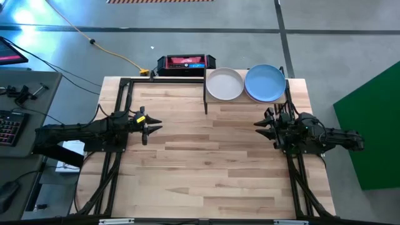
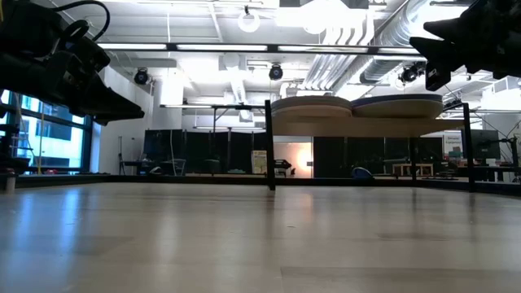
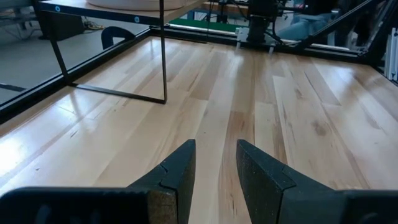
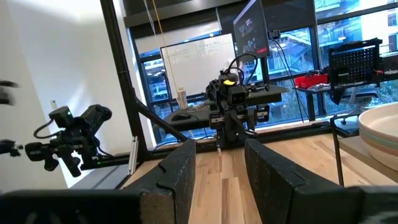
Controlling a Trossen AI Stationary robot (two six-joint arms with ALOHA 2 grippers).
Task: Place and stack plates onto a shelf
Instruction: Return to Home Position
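My left gripper (image 1: 153, 125) and right gripper (image 1: 261, 127) hover empty and slightly parted, at nine and three o'clock over the tabletop (image 1: 206, 169). At one o'clock the shelf (image 1: 245, 100) holds two stacks, topped by a beige plate (image 1: 224, 84) and a blue plate (image 1: 265, 82).

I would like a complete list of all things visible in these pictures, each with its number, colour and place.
off-white plate: one on top, on the shelf's left half; low view shows a stack under it, number not clear
light blue plate: one on top, on the shelf's right half, touching the other; also a stack
shelf: one, light wood with black legs, at the table's far right
table: one, light wood
box: one, black with red label, beyond the table's far edge
cable: one, yellow, on the floor
keyboard: one, dark, on a desk at the left
panel: one, green, right of the table
left gripper: open, above the table's left side
right gripper: open, above the right side, near the shelf
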